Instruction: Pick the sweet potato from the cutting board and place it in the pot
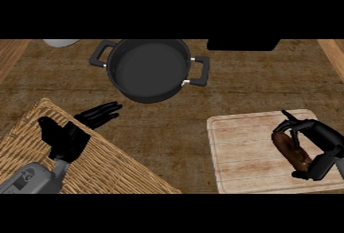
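Note:
A brown sweet potato [293, 150] lies on the right part of the pale wooden cutting board [245, 154] at the lower right. My right hand [321, 141] is over it, fingers and thumb curled round the sweet potato from the right side. The dark grey pot [149, 67] with two handles stands at the top centre, with nothing inside it. My left hand [70, 134] rests open at the left, fingers pointing right, above a woven mat.
A woven wicker mat [101, 164] covers the lower left of the brown counter. A grey round object [62, 42] peeks in at the top left and a black object [242, 44] at the top right. Wooden edges run along both sides.

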Controlling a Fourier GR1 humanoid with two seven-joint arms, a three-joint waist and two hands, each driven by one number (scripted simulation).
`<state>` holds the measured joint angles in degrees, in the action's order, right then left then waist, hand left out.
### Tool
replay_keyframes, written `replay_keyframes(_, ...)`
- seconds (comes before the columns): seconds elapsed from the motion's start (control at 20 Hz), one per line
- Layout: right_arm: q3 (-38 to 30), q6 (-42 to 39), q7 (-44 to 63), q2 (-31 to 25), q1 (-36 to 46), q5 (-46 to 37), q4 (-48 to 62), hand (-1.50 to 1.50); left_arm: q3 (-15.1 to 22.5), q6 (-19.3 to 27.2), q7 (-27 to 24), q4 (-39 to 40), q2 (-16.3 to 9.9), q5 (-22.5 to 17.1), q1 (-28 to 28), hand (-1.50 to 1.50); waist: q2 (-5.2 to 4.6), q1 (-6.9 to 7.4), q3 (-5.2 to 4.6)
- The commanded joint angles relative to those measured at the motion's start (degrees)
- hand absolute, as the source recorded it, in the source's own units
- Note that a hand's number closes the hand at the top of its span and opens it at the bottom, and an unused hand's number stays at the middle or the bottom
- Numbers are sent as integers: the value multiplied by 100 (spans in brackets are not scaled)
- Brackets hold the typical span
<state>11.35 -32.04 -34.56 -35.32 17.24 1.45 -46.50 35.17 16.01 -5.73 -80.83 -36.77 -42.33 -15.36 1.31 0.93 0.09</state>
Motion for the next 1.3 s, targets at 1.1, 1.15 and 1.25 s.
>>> replay_keyframes(1.1, -488, 2884, -28, 1558, 2924, -693, 1596, 150, 430, -162, -16, 455, -123, 197, 229, 0, -145, -56, -12)
replay_keyframes(1.15, -466, 2992, -143, 1617, 2912, -731, 1468, 150, 623, 251, 46, 273, 168, 337, 270, 0, -131, -73, -9)
replay_keyframes(1.25, -320, 3107, 143, 1590, 3059, -900, 1179, 150, 516, -7, 37, 410, -55, 276, 191, 0, -113, -144, -15)
